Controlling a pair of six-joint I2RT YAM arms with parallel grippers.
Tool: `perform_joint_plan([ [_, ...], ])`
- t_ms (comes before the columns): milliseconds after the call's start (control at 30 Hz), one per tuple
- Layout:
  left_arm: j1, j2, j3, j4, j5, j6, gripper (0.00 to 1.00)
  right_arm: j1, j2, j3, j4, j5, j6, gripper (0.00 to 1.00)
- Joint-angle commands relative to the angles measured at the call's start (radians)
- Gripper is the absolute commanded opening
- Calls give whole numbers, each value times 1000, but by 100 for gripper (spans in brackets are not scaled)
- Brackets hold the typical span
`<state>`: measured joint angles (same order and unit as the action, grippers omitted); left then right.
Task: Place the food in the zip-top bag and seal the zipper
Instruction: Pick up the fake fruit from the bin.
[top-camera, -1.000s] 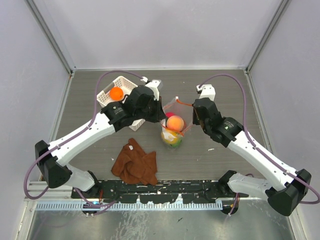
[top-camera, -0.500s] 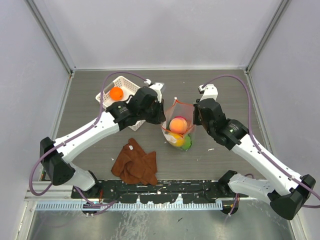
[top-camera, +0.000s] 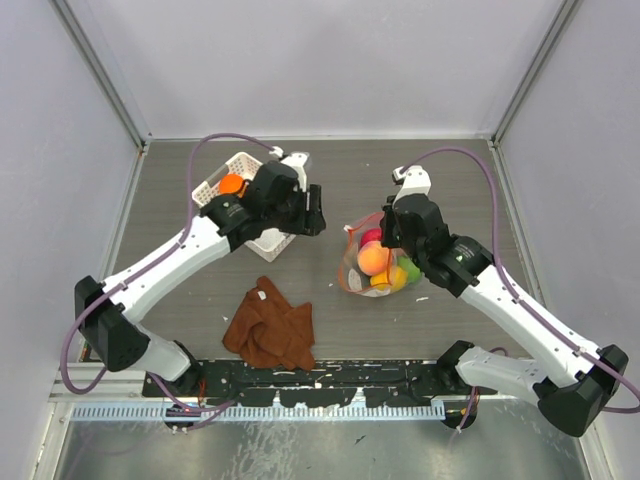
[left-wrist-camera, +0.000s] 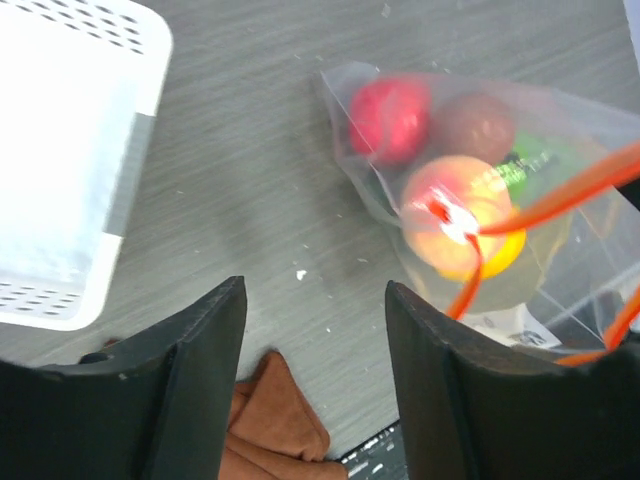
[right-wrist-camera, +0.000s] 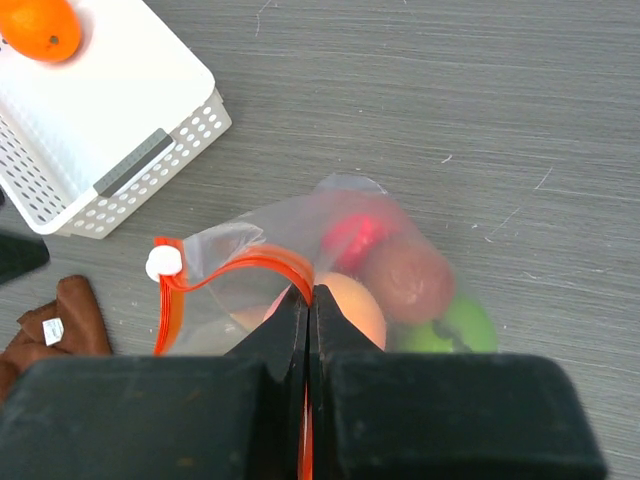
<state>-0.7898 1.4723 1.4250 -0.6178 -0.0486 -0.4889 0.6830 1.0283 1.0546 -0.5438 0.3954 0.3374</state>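
The right pincer (right-wrist-camera: 308, 300) is pinched tight on the orange-red zipper (right-wrist-camera: 240, 263) of the bag (right-wrist-camera: 250, 235), which lies on the surface (right-wrist-camera: 450, 80) with fruit (right-wrist-camera: 405, 280) inside. The left pincer (left-wrist-camera: 315, 300) hangs agape and empty beside it. Only the right wrist and overhead views show one orange (right-wrist-camera: 38, 25) in the basket (right-wrist-camera: 150, 90). A cloth (top-camera: 270, 330) lies nearby.

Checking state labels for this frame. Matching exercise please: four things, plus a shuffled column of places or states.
1. round orange toy fruit
2. crumpled brown cloth
3. left gripper
4. right gripper

A. shut on the orange-red zipper strip
B. open, holding nothing
C. in the white lattice plastic basket
D. on the grey table near the arm bases

Pairs: 1-C, 2-D, 3-B, 4-A
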Motion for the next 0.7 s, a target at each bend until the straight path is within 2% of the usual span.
perform_joint_plan([
  [0,91,-42,9,43,-49,35,62,-4,1,26,93,-14,6,0],
  [200,227,13,32,46,-129,52,75,-4,6,17,102,-19,5,0],
  [400,363,109,64,74,-216,53,81,-5,5,18,102,-17,-3,0],
  [567,432,236,131,94,-314,61,91,-5,9,25,105,-13,-16,0],
  [667,472,327,175,103,-336,57,94,-4,9,25,104,-14,-21,0],
])
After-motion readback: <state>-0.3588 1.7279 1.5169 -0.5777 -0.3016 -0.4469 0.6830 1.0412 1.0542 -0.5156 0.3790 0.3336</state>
